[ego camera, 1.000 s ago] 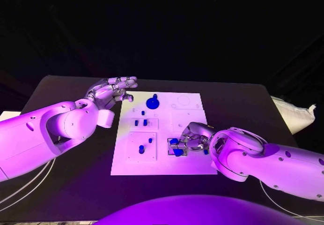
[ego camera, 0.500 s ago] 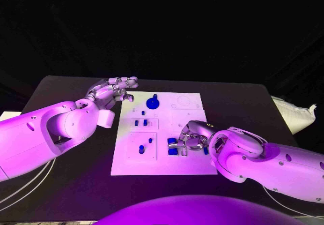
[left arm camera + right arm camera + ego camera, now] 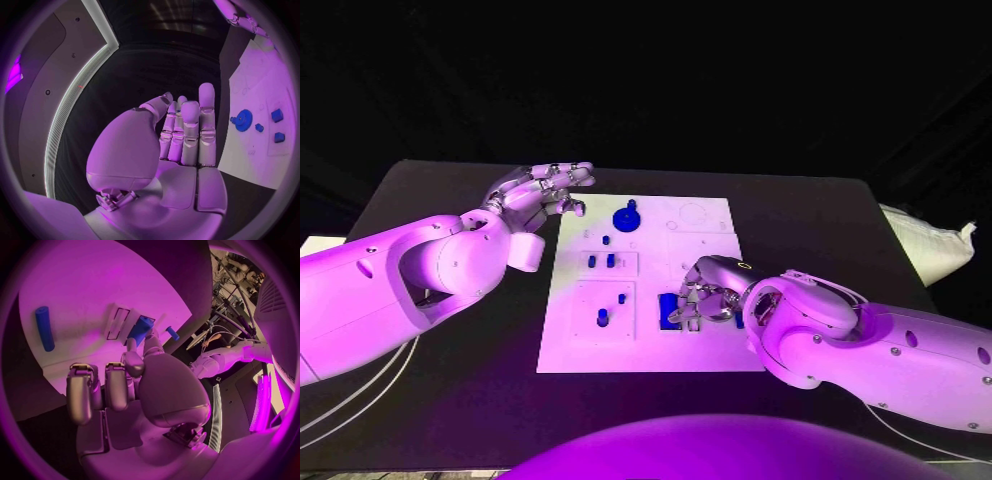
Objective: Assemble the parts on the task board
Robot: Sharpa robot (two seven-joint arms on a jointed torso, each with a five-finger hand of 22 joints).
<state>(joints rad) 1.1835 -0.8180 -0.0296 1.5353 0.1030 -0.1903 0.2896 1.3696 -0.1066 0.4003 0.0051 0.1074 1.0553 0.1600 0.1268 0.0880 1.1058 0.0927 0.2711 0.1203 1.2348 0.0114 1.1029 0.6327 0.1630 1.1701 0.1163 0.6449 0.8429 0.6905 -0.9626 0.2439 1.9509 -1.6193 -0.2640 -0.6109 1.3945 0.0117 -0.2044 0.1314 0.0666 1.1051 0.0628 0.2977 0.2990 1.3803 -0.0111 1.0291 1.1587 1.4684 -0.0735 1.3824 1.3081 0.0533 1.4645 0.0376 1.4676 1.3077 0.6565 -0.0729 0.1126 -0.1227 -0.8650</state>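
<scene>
You cannot see the blue part (image 3: 669,312) under the right hand (image 3: 708,298) whole from the head view: the fingers cover some of it, and whether they grip it or merely rest on it cannot be told. From the right wrist the thumb (image 3: 145,342) hides the near end of that part. The small pegs (image 3: 600,261) on the task board (image 3: 643,345) are too small for you to tell their shape. The board's near edge is out of view from the left wrist camera: the circle's rim cuts off the board there.
</scene>
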